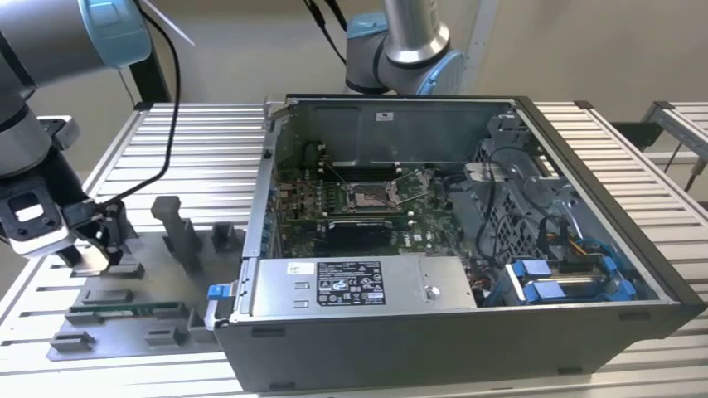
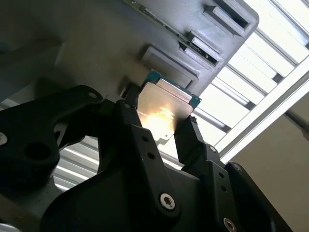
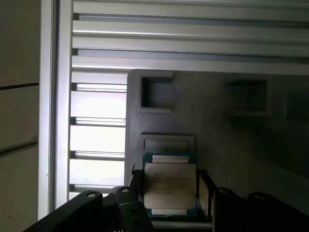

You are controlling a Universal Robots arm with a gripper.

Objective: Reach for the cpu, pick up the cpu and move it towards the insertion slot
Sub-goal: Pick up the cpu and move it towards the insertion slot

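— Black fingers point(image 2: 190, 140) nearest: clamped on what?
— On the flat square silvery-topped cpu point(image 2: 161, 113), one finger at each side edge, over the grey plastic tray point(image 1: 149, 290). Robot arm point(image 1: 22, 133) reaches down at the exterior view's left.

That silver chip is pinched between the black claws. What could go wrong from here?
The gripper holds the cpu only by its thin edges, so it might slip or tilt. The socket sits deep inside the computer case, so the arm could perhaps knock a case wall.
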